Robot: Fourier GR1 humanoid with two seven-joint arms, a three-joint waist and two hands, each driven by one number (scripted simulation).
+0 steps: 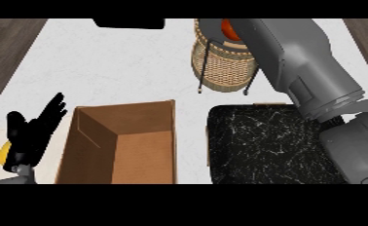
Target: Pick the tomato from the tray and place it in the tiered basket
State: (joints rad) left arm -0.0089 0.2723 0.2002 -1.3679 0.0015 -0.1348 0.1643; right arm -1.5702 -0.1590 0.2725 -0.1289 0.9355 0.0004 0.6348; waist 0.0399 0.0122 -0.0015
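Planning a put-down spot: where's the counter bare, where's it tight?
Bare: counter between cardboard box and dark object, left of tiered basket. Tight: strip between box and black tray; right forearm covers the basket side.

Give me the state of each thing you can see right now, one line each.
Tomato: at the top of the tiered basket, mostly hidden by the right forearm.
Tiered basket: upright on the counter.
Tray: dark, nothing on its visible part.
Cardboard box: open, nothing inside.
Left hand: open, resting at the left edge.
Right hand: hidden behind its forearm.
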